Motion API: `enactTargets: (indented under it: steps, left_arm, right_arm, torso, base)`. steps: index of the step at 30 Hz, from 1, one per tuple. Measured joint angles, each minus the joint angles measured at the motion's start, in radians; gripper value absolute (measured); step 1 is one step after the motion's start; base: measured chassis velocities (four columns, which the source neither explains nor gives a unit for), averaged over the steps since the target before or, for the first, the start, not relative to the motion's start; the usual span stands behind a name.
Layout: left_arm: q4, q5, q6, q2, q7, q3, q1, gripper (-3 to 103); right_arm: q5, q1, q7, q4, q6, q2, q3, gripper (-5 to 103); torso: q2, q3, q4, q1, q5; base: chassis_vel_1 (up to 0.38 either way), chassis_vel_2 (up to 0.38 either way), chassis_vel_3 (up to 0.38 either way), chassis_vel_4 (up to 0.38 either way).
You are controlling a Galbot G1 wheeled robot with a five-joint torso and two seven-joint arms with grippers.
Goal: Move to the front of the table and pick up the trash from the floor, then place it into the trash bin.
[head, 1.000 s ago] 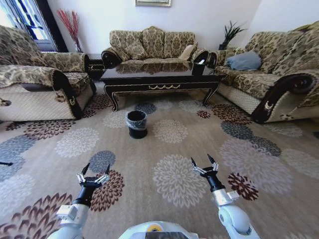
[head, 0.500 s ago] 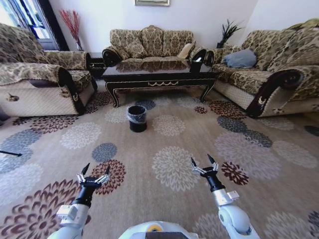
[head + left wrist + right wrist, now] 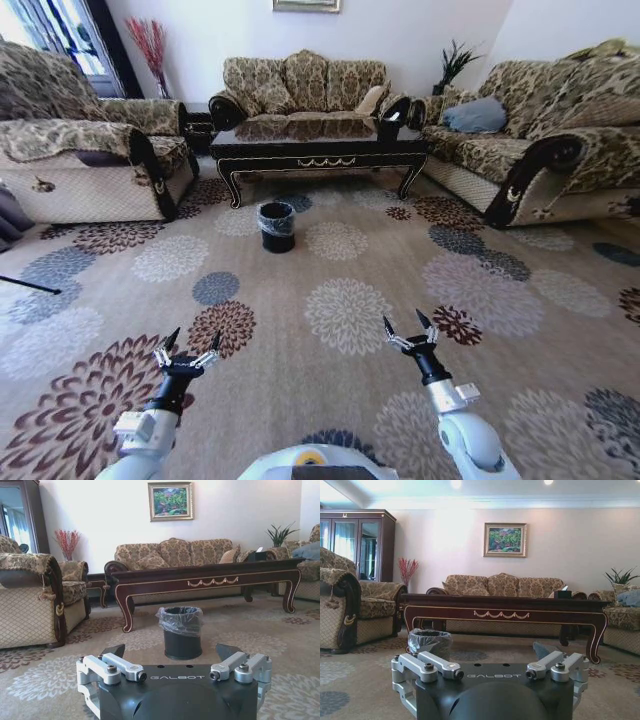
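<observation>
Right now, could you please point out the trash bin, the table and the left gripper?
trash bin (image 3: 277, 229): head view, black side wall.
table (image 3: 200, 573): left wrist view, front edge of top.
left gripper (image 3: 190, 340): head view, between its fingertips.

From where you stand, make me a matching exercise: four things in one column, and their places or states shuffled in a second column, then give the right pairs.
Things
1. trash bin
2. table
3. left gripper
4. blue cushion

Places or states
A. on the sofa to the robot's right
B. on the floor just in front of the table
C. held low over the carpet, open, holding nothing
D. between the sofas, in front of the far sofa

Pairs: 1-B, 2-D, 3-C, 4-A
</observation>
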Motion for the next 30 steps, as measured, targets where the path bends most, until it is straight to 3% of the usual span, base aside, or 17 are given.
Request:
enactTargets:
  steps: [12,30]
  left_arm:
    - [0.000,0.000,0.000,0.000,0.000,0.000,0.000,100]
    - [0.000,0.000,0.000,0.000,0.000,0.000,0.000,100]
  right_arm:
    - [0.000,0.000,0.000,0.000,0.000,0.000,0.000,100]
    - [0.000,0.000,0.000,0.000,0.000,0.000,0.000,100]
  torso:
    - [0.000,0.000,0.0001,0.000,0.0001]
    - [0.000,0.000,0.0000,0.000,0.0001]
  base:
    - [0.158,-0.167,-0.156,0.162]
    - [0.008,-0.007,-0.012,0.005]
